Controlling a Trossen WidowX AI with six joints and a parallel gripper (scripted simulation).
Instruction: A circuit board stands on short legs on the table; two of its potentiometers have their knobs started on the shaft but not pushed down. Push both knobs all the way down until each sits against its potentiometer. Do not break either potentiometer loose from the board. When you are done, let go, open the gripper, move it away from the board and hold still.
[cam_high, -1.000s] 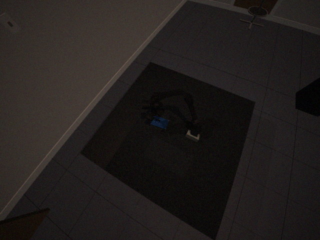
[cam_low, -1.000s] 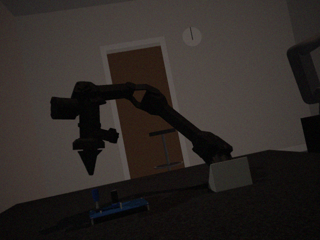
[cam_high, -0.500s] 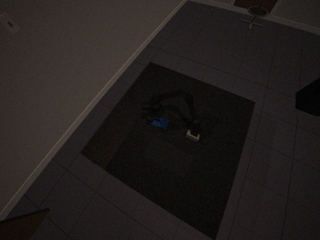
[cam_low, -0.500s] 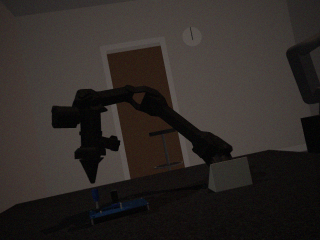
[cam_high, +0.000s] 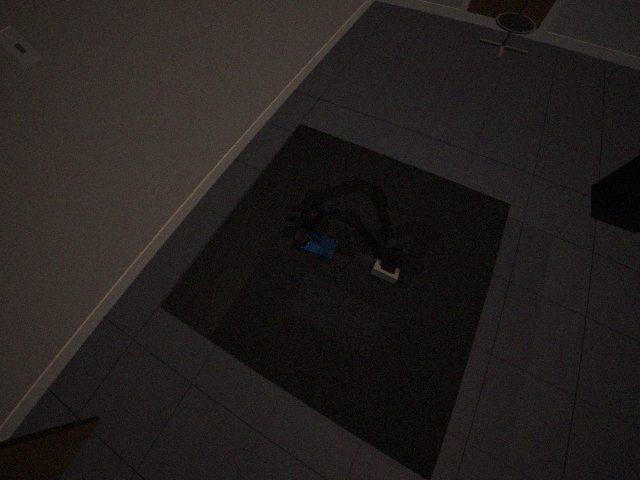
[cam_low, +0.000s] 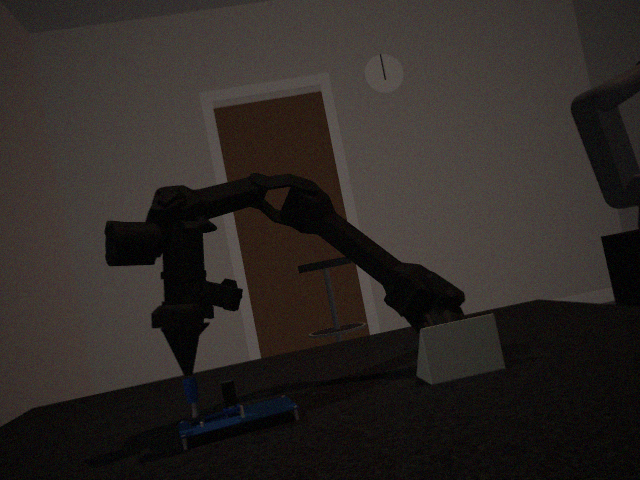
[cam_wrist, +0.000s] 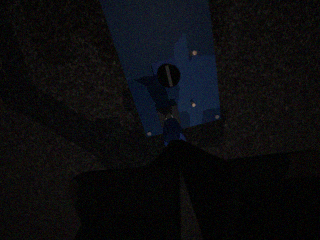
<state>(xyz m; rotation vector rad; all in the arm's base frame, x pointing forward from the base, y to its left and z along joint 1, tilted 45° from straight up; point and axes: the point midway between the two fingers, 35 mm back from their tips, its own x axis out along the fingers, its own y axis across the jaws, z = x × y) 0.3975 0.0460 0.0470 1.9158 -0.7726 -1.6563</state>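
Observation:
The blue circuit board (cam_high: 328, 248) (cam_low: 269, 408) (cam_wrist: 202, 75) stands on short legs. A blue knob (cam_low: 190, 390) (cam_wrist: 173, 131) sits high on its shaft near one end of the board, with pale shaft showing below it in the exterior view. A black knob (cam_low: 228, 392) (cam_wrist: 168, 76) with a light line on its top stands beside it; its gap to the potentiometer cannot be told. My gripper (cam_low: 188, 375) (cam_wrist: 176, 145) is shut and empty, pointing down, with its tips at the top of the blue knob, seemingly touching it.
Small pale posts (cam_low: 241, 411) (cam_wrist: 193, 105) rise from the board near the knobs. A white block (cam_high: 384, 272) (cam_low: 461, 351) stands by the arm's base, to the right of the board. The arm arches over the dark table top (cam_high: 330, 330).

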